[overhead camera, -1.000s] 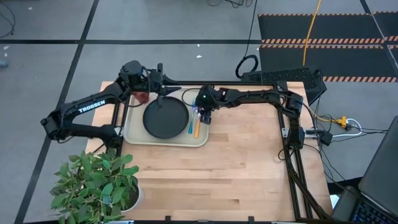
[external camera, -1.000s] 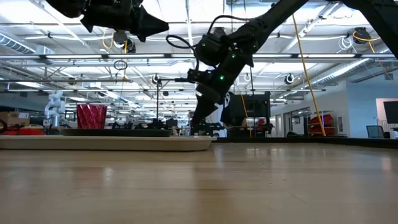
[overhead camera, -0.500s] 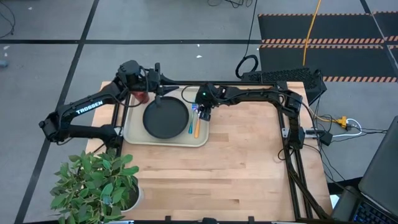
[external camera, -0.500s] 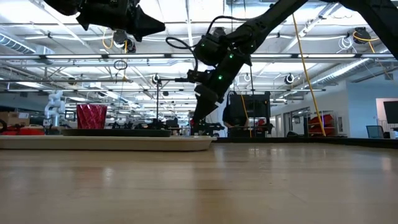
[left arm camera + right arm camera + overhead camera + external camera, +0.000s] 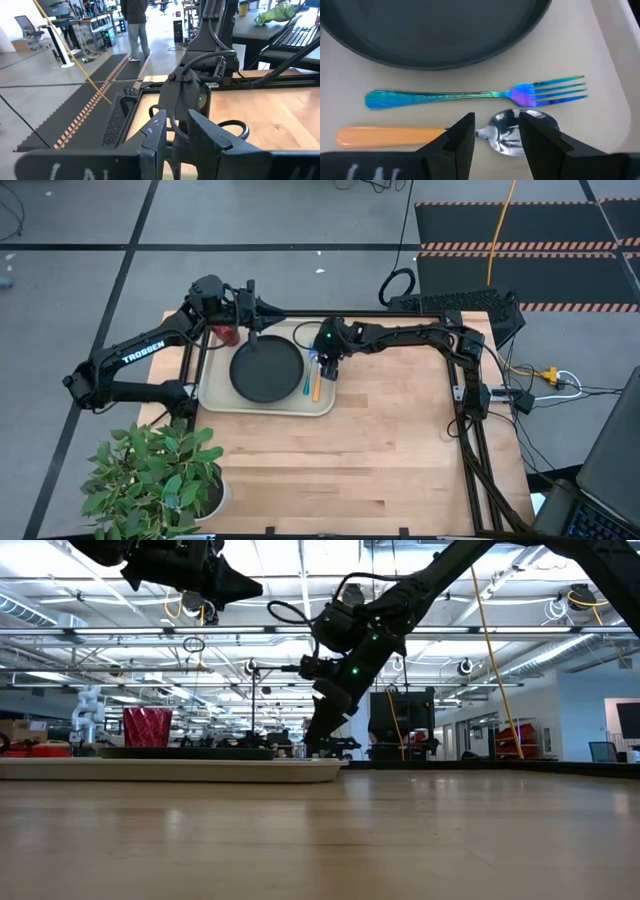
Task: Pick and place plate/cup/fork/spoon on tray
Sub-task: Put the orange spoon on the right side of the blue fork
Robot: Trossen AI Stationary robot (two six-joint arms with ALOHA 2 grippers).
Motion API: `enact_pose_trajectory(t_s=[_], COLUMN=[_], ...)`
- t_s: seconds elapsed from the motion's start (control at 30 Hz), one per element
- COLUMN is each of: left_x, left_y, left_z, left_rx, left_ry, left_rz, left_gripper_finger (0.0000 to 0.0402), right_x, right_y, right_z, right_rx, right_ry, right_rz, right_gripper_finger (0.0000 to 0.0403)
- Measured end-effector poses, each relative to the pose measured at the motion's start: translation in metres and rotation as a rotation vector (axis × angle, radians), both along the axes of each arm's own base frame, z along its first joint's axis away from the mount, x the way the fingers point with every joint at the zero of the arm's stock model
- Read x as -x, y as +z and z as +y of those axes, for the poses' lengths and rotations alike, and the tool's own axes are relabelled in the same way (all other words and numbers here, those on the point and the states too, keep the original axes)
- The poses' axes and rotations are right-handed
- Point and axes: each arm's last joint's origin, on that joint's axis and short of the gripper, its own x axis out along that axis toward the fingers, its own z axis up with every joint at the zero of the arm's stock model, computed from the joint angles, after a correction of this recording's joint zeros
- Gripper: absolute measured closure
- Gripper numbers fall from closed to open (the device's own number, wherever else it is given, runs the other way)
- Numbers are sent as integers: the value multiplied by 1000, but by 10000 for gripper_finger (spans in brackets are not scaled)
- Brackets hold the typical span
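The cream tray (image 5: pixel 222 394) lies at the table's far left. On it rest the black plate (image 5: pixel 267 370), the dark red cup (image 5: pixel 228 335) at its far left corner, the blue fork (image 5: pixel 306 377) and the orange-handled spoon (image 5: pixel 317 388), side by side right of the plate. My right gripper (image 5: pixel 326 368) is open, low over the spoon's bowl end. In the right wrist view its fingers (image 5: pixel 465 135) stand on either side of the silver bowl (image 5: pixel 507 132), beside the fork (image 5: pixel 470 95). My left gripper (image 5: pixel 275 310) is raised above the tray's far edge, narrowly open (image 5: pixel 176 117) and empty.
A potted plant (image 5: pixel 160 475) stands at the table's near left corner. The black frame rail (image 5: pixel 400 313) runs along the far edge. Bare wood (image 5: pixel 400 440) spreads right of and nearer than the tray. A person (image 5: pixel 135 25) stands in the room beyond.
My left gripper has drawn back a little toward the table's left edge, still raised. My right gripper stays open, low over the spoon's bowl end. The tableware on the tray has not moved.
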Motion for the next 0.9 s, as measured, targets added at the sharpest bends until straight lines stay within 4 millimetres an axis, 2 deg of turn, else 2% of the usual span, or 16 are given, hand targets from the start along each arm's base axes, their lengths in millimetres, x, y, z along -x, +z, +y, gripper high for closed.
enact_pose_trajectory(t_s=[0.27, 0.6, 0.77, 0.9], left_x=[0, 0, 0, 0], left_y=[0, 0, 0, 0], left_z=[0, 0, 0, 0], left_rx=[-4, -1, 1, 1], left_ry=[0, 1, 1, 1], left_rz=[-3, -1, 1, 1], left_gripper_finger=[321, 321, 321, 321], right_x=[8, 6, 13, 11], right_y=[-3, -1, -7, -7], right_z=[-7, 8, 16, 28], right_rx=[-36, -40, -86, -98], right_ry=[-5, 41, 38, 54], right_rz=[48, 70, 177, 193], right_gripper_finger=[259, 259, 259, 259])
